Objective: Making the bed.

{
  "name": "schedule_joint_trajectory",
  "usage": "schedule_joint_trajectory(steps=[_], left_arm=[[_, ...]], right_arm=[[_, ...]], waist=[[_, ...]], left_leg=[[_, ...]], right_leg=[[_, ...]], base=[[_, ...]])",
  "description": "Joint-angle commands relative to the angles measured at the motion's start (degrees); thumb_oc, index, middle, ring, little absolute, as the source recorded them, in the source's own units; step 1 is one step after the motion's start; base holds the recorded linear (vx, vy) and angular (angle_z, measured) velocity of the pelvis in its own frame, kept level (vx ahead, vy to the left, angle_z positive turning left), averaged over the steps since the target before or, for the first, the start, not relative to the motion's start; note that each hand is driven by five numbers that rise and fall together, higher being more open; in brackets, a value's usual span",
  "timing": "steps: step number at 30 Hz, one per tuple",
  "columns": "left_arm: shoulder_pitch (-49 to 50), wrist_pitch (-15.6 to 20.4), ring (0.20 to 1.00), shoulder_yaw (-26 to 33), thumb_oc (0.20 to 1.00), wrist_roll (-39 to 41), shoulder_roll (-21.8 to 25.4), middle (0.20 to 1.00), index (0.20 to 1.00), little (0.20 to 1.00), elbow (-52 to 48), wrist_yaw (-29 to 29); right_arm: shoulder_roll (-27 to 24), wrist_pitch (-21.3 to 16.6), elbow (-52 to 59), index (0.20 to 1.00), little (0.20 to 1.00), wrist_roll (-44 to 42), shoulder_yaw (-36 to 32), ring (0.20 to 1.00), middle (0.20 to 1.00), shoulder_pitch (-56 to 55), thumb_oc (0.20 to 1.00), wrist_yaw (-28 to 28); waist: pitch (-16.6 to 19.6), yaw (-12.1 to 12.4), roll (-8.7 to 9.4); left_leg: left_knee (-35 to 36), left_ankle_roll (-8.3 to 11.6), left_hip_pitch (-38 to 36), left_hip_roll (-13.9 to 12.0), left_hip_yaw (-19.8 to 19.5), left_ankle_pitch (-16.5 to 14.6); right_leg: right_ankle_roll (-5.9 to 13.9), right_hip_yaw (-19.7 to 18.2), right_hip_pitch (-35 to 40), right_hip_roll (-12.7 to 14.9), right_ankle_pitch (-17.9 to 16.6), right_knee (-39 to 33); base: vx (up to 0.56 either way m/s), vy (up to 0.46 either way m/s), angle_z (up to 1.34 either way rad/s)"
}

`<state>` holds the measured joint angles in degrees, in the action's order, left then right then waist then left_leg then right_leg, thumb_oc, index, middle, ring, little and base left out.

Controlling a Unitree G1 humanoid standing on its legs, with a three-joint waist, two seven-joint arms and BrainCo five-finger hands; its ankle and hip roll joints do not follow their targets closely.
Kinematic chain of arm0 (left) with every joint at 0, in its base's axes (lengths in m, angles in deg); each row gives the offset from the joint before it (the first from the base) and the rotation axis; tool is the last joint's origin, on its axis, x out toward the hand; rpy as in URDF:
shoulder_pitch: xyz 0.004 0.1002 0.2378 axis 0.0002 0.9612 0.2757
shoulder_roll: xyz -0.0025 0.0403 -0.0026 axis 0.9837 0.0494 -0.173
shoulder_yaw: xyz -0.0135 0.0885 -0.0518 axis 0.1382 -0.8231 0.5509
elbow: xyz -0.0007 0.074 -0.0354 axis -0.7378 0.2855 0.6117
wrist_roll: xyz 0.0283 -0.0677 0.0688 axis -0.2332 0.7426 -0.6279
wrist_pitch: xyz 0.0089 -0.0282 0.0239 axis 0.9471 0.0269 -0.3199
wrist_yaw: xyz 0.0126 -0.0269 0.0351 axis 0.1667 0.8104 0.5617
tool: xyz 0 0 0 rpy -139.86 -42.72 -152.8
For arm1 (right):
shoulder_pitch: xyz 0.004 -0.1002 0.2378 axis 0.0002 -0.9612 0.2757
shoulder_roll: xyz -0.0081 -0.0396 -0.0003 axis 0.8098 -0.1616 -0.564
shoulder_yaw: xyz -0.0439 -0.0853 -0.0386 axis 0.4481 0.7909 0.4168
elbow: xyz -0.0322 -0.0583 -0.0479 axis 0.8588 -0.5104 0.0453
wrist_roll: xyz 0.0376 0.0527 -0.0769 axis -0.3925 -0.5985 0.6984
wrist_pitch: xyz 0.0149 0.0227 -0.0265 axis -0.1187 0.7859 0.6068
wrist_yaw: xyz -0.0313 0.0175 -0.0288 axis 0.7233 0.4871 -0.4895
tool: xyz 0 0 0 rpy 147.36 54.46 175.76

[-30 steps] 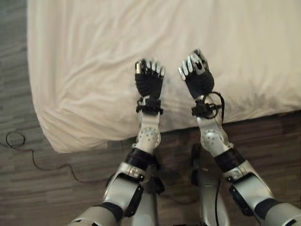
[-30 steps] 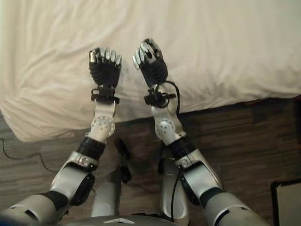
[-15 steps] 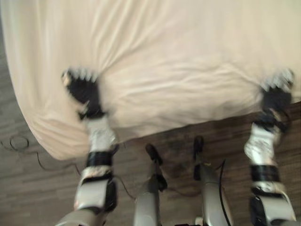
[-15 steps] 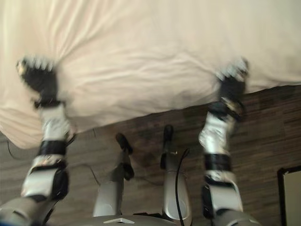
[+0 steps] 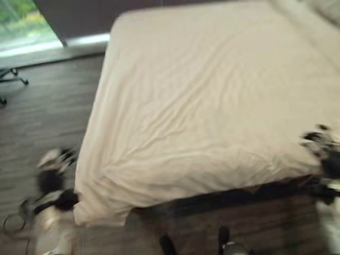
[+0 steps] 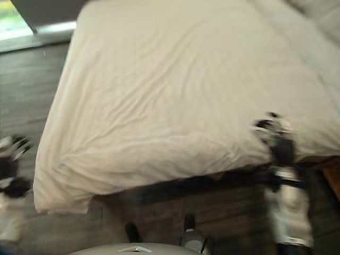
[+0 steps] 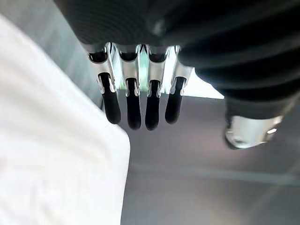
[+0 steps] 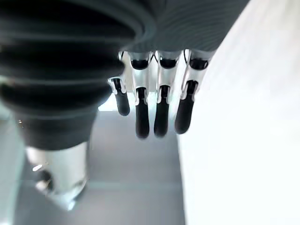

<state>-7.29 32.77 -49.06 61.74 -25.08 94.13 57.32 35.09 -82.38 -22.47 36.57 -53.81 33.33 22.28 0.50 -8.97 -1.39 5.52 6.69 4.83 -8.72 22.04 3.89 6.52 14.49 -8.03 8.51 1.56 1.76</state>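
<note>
Bed sheet (image 5: 212, 106): lies between both hands, long axis running left to right before robot. Left hand (image 7: 136, 101) off its corner; right hand (image 8: 159, 108) beside edge. Fingers straight, empty.

The left robot hand (image 7: 140, 101) is hanging in the air with its dark-tipped fingers (image 7: 133, 110) reaching out straight in a row and curling around nothing. Its thumb (image 7: 246, 131) is sitting apart from them, past the dark ribbed cover. A white sheet (image 7: 51, 159) is covering the bed beside the fingers, and the outermost finger is lying just beside the bed's edge, near a rounded corner; whether it is touching the cloth cannot be told. Grey floor (image 7: 201, 187) is showing beyond the bed's edge.
</note>
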Motion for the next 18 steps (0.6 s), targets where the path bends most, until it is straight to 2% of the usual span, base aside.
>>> schedule_joint_trajectory(steps=[1, 3, 4, 7, 9, 18], left_arm=[[-1.24, 0.33, 1.0, 6.58, 1.0, -14.84, -1.68, 1.0, 1.0, 1.0, 0.74, -4.14], [0.95, -1.96, 1.0, 0.23, 1.0, -17.79, -6.36, 1.0, 1.0, 1.0, -4.33, -1.12], [1.36, -2.16, 1.0, 0.28, 1.0, -17.83, -6.44, 1.0, 1.0, 1.0, -4.69, -1.09], [3.39, -3.56, 1.0, -5.3, 1.0, -22.81, -8.51, 1.0, 1.0, 1.0, -4.36, 0.37], [4.83, -5.86, 1.0, -9.11, 1.0, -23.5, -10.86, 1.0, 1.0, 1.0, -1.56, 0.82], [8.58, -8.55, 1.0, -11.2, 1.0, -32.17, -11.67, 1.0, 1.0, 1.0, 1.79, -0.56]], right_arm=[[-2.17, 0.0, -0.16, 1.0, 1.0, 7.29, -6.39, 1.0, 1.0, 1.68, 1.0, -3.19], [0.59, 2.12, -0.28, 1.0, 1.0, 13.56, -1.35, 1.0, 1.0, 0.86, 1.0, -3.11], [0.63, 2.25, -0.1, 1.0, 1.0, 13.76, -1.24, 1.0, 1.0, 0.6, 1.0, -3.21], [1.92, 3.76, -1.24, 1.0, 1.0, 18.27, 2.06, 1.0, 1.0, -1.67, 1.0, -3.18], [2.34, 5.38, -4.91, 1.0, 1.0, 19.61, 5.61, 1.0, 1.0, -3.2, 1.0, -2.81], [1.66, 7.95, -10.64, 1.0, 1.0, 24.86, 11.73, 1.0, 1.0, -6.03, 1.0, -1.27]], waist=[[-4.74, -0.42, 1.0], [-3.63, -0.18, 1.37], [-3.59, -0.18, 1.37], [-2.84, -0.11, 1.82], [-2.37, 0.44, 2.49], [-2.37, 2.16, 4.33]], left_leg=[[-0.95, 2.68, -5.63, -4.48, 0.74, 2.22], [-1.02, 2.13, -7.43, -4.26, 0.55, 1.33], [-0.99, 2.13, -7.68, -4.24, 0.6, 1.27], [-0.93, 1.83, -9.33, -4.17, 0.79, 0.49], [-0.97, 1.62, -10.56, -4.07, 0.71, -0.06], [-0.94, 1.32, -12.46, -3.96, -0.07, -0.95]], right_leg=[[6.48, -1.44, -0.08, 5.23, -9.18, -4.29], [6.48, -1.47, 1.61, 5.36, -8.55, -3.98], [6.51, -1.49, 1.83, 5.36, -8.52, -4.02], [6.57, -1.62, 3.51, 5.3, -7.89, -3.85], [6.53, -1.43, 5.0, 5.18, -7.35, -3.68], [6.61, -0.49, 8.23, 4.96, -6.16, -3.46]], base=[[0.08, 0.037, -0.17], [0.07, 0.025, -0.11], [0.04, 0.025, -0.04], [0.05, 0.028, -0.01], [0.06, 0.011, 0.04], [0.03, -0.002, 0.01]])
